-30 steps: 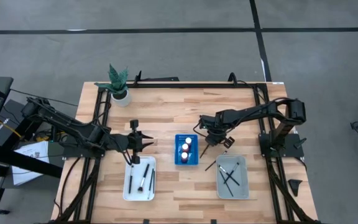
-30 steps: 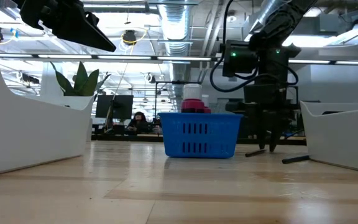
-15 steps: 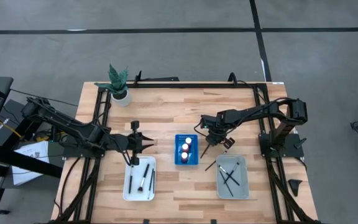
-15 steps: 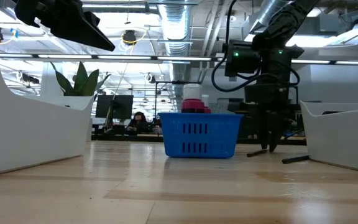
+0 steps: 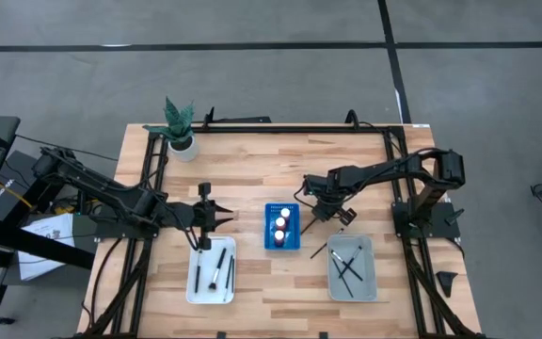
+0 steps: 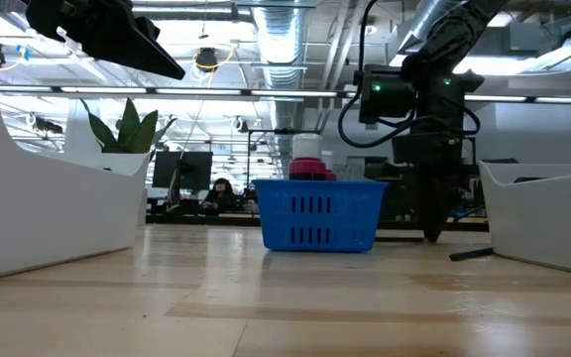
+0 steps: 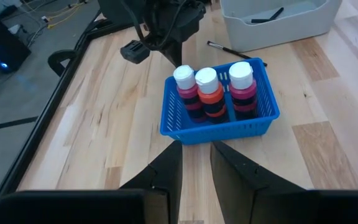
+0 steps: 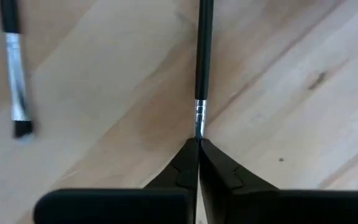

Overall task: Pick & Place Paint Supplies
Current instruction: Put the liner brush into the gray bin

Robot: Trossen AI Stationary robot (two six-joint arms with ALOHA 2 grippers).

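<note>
Wooden planks fill my table, and on them I see the right gripper lowered to the surface just beside the blue basket, on the side toward the grey tray. In the right wrist view its fingers are pressed together on the silver ferrule end of a thin dark-handled brush, which lies flat on the wood; a second brush with a silver ferrule and dark bristles lies on the wood off to one side, apart from the pinched one. From the low view I see that gripper standing upright with its tips at the tabletop. The basket holds three pinkish-red and orange paint bottles with white caps, standing upright in a row. My left gripper hangs above the table near the far edge of the white tray, well apart from the basket; in the left wrist view its fingers stand a little apart with nothing between them. The white tray holds three brushes lying roughly parallel, and the grey tray holds several crossed dark brushes. One more brush lies on the wood just beside the grey tray's corner. A potted plant sits at the far left corner.
</note>
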